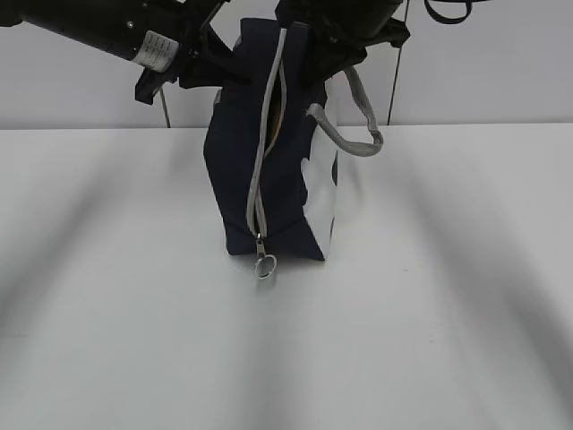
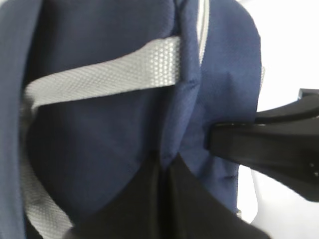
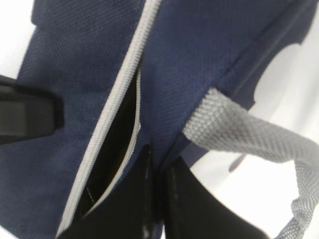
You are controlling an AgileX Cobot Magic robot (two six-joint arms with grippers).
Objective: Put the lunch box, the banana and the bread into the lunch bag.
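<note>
The navy lunch bag (image 1: pixel 233 170) stands on end on the white table, its grey zipper (image 1: pixel 258 179) running top to bottom and facing the camera. The ring pull (image 1: pixel 265 265) hangs at the lower end. Near the top the zip gapes a little, showing a dark interior (image 3: pixel 117 144) and a thin yellowish sliver I cannot identify. My left gripper (image 1: pixel 213 76) (image 2: pixel 164 169) is shut on a fold of the bag's blue fabric at its upper left. The right gripper (image 1: pixel 309 63) (image 3: pixel 158 179) is shut on the fabric edge beside the zip. Lunch box, banana and bread are out of view.
A grey strap handle (image 1: pixel 358 116) (image 3: pixel 249 129) loops out to the bag's right; another strap (image 2: pixel 109 74) lies across its left side. White table (image 1: pixel 430 313) spreads all round the bag, with a pale wall behind. Both black arms reach in to the bag from either side.
</note>
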